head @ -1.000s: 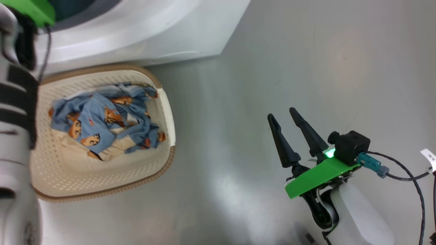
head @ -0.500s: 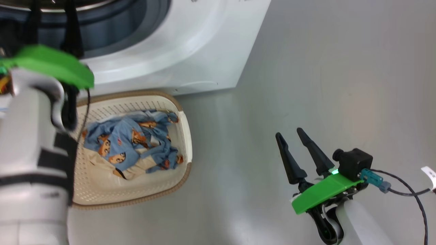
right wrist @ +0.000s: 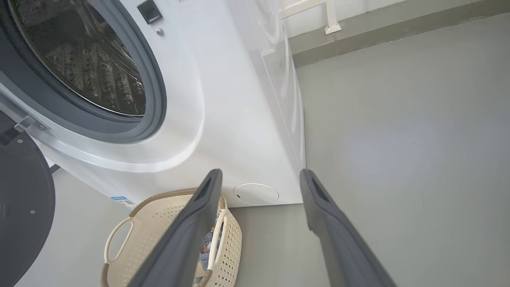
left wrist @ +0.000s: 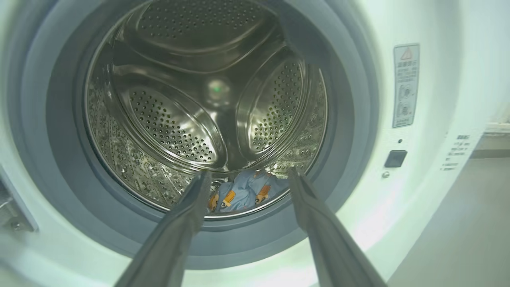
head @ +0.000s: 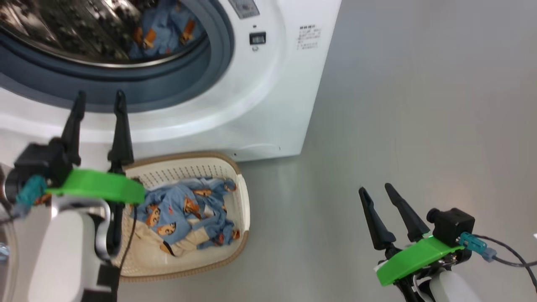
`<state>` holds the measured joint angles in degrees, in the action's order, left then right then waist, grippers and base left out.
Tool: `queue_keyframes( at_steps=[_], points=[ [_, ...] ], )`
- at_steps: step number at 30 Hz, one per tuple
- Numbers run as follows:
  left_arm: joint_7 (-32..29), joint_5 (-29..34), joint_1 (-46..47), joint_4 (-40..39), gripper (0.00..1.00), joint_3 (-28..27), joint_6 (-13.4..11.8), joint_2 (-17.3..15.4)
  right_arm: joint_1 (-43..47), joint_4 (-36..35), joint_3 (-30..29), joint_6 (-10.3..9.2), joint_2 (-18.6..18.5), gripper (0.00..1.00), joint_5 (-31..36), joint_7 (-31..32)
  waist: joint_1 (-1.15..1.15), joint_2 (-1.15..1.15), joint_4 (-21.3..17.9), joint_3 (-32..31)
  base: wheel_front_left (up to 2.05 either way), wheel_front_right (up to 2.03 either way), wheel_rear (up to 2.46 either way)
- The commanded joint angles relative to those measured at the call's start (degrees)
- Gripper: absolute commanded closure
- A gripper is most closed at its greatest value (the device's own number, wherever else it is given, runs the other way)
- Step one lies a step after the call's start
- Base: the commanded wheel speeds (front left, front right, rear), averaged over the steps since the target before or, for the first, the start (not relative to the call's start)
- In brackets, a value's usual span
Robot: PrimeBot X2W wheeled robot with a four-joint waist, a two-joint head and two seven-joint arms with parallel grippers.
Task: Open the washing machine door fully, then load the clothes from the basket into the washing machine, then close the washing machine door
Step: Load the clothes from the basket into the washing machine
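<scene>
Head view puts the left hand (head: 100, 95) at the lower left, its two dark fingers spread apart and holding nothing, with the tips before the grey-blue seal (head: 168, 90) of the washing machine (head: 268, 84). Along those fingers, in the left wrist view, the steel drum (left wrist: 175, 131) stands open. A blue printed garment (left wrist: 247, 191) lies at its bottom front, just behind the seal and clear of the fingertips.

Below the left hand, the basket (head: 246, 205) sits on the floor (head: 419, 126) close against the machine's front base. More clothes (head: 184, 209) are bunched inside it, blue printed pieces over a cream cloth (head: 188, 247).

The right hand (head: 374, 188) hovers well apart at the lower right above bare floor, its fingers also spread and empty. In the right wrist view the washing machine door (right wrist: 20, 211), round and dark, is swung open at the left edge, near the basket's side handle.
</scene>
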<state>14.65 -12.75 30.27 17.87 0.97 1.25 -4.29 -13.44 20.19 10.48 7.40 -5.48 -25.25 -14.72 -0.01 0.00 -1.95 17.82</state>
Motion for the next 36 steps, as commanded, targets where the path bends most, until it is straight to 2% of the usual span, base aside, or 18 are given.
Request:
queue_keyframes(
  at_steps=[1,9,19,36],
  points=[
    [0.3,1.0,-2.6,-3.7,0.00,-2.0,0.0,-1.0,1.6,-1.6,1.1,0.09,-0.1,0.00,0.4,-0.3,0.01,0.00,0.7,-4.3,0.00,0.00,0.00],
    [0.3,3.2,-12.6,-11.3,0.00,-3.4,-0.1,0.1,4.1,-2.3,-0.1,0.09,-0.7,0.00,0.7,-0.3,0.01,0.00,0.9,-9.3,0.00,0.00,0.00],
    [0.3,4.4,-23.9,-15.5,0.00,-4.2,-0.6,1.1,7.9,-2.7,-1.3,0.09,-1.3,0.00,1.1,-0.3,0.01,0.00,1.7,-15.0,0.00,0.00,0.00],
    [0.3,3.0,-35.9,-16.9,0.00,-4.1,-3.5,1.4,11.4,-6.1,-2.0,0.09,-2.1,0.00,2.9,-0.3,0.01,0.00,2.5,-18.6,0.00,0.00,0.00]
  ],
)
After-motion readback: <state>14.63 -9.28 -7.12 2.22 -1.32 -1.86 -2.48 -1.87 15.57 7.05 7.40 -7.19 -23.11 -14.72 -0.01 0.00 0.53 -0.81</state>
